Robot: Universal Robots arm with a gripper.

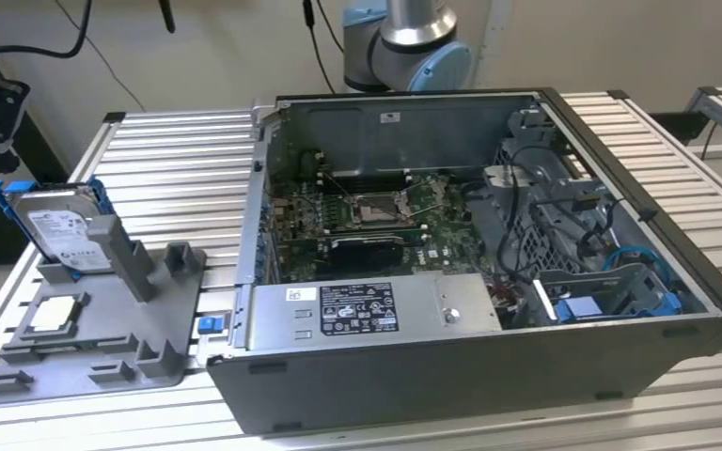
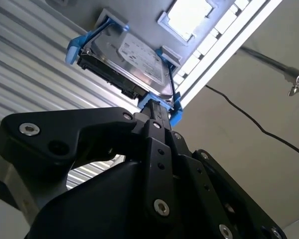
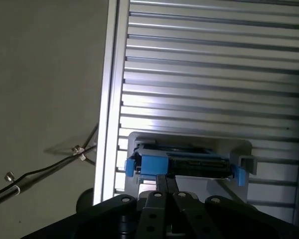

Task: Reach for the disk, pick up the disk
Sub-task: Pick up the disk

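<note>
Where it's sitting: the disk (image 1: 57, 230) is standing on edge in a grey fixture (image 1: 98, 348) on the ribbed table (image 1: 173, 169), at the exterior view's left, beside the open computer case (image 1: 462, 385).
Gripper: the gripper (image 2: 157, 112) is pointing at the disk's near end. The jaws are looking pressed together, with nothing between them.
Handling: I'm guessing it's going to feel dense and rigid, with slick metal faces, and it won't be liking knocks.
Where to grab: I'm thinking across the blue frame (image 2: 84, 42) on the edges, staying off the white label (image 2: 139, 55).
Hard to tell: the fingertips are overlapping the frame in both wrist views, so I can't say if they're touching it or hanging short. The gripper body isn't covering the disk's lower part there.
</note>
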